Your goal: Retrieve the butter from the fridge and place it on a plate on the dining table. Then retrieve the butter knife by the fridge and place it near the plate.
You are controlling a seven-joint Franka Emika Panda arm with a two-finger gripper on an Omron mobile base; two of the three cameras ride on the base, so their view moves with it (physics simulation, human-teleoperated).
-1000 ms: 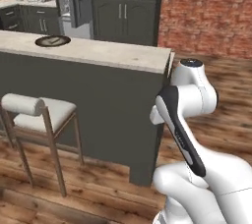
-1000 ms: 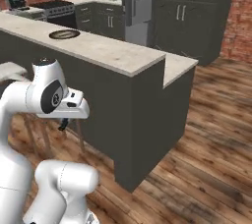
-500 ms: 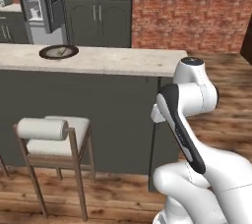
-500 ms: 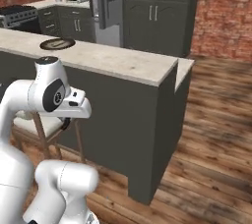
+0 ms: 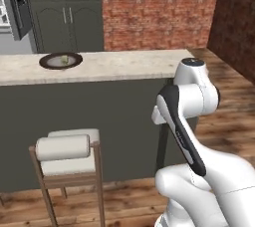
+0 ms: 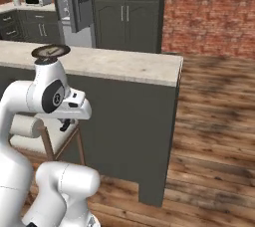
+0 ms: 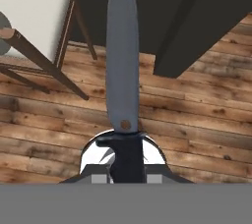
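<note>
No words, brand names or labels can be read anywhere in these pictures.

In the hand view, the gripper point(image 7: 127, 171) is closed tight on the butter knife point(image 7: 122, 61). It holds the knife by its black handle at the bottom middle of the picture. The grey blade points straight up to the top edge. Behind the blade is the brown wooden floor point(image 7: 197, 120). A stool point(image 7: 37, 26) with a pale seat and brown legs sits in the upper left. The dark front of the dining table fills the upper right.

In the left base view, the dining table point(image 5: 124, 64) runs across the middle, with a pale stone top and a dark grey front. The plate point(image 5: 61, 60) lies on the top at the left. The butter point(image 5: 64, 59) is a tiny pale block lying on the plate. The fridge point(image 5: 15, 12) is in the upper left corner, with its door open. Dark grey cabinets point(image 5: 67, 12) stand beside it, and a red brick wall point(image 5: 159, 9) is at the upper right. The stool point(image 5: 67, 154) stands in front of the table at the lower left. The white arm rises at the lower right.

In the right base view, the plate point(image 6: 50, 51) lies on the table top point(image 6: 124, 66) at the left, just behind the top of the arm. The fridge point(image 6: 74, 4) is at the top, left of the middle. The gripper point(image 6: 64, 124) hangs low under the arm's hand, in front of the stool point(image 6: 30, 129).
</note>
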